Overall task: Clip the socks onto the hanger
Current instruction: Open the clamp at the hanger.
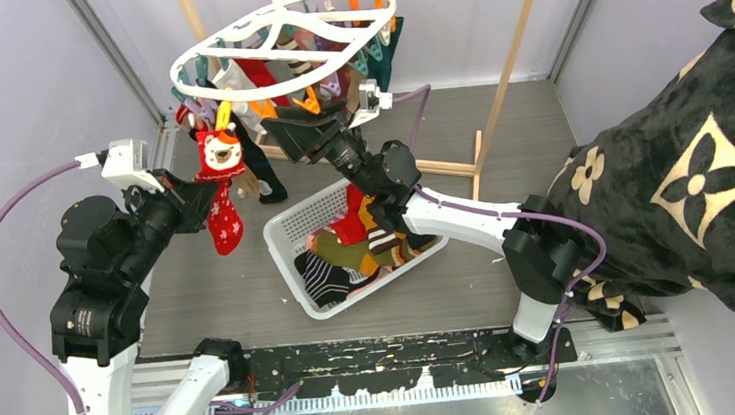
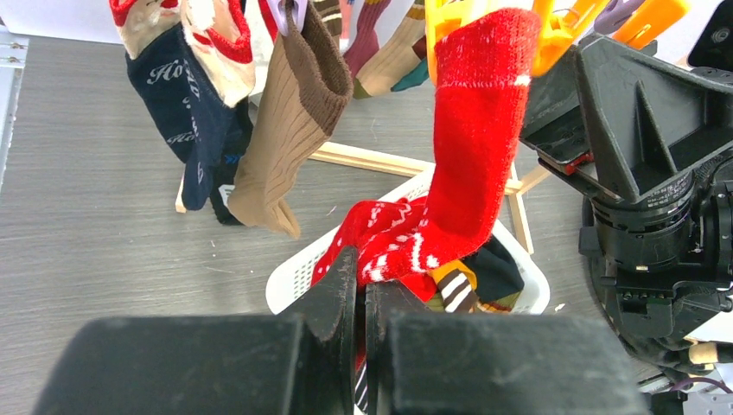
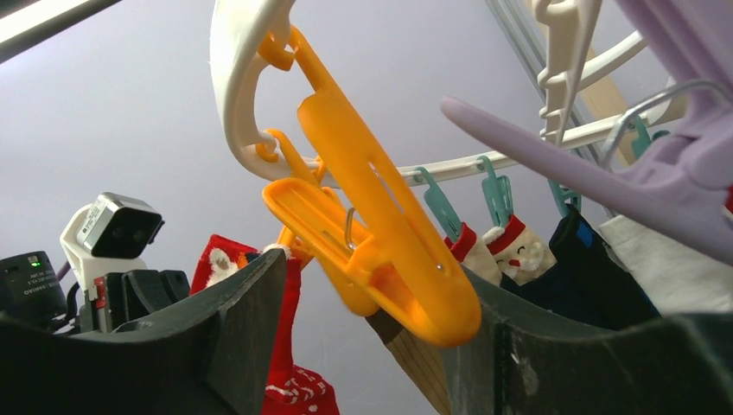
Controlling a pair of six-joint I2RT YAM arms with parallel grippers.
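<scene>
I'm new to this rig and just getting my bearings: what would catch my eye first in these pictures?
The white oval hanger, hung with mixed socks, dominates the top centre of the overhead view. Just below its left edge, the left hand pinches the upper part of a red Christmas sock, while the right hand straddles an orange peg. A big black flower-marked blanket fills the right side.

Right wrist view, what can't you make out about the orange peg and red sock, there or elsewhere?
- Right wrist: whether the orange plastic peg grips the red knitted sock; a black end effector finger covers their meeting point.
- Left wrist: peg's top, cut by the upper edge.
- Top external: peg's mouth, too small beneath the white oval plastic hanger.
</scene>
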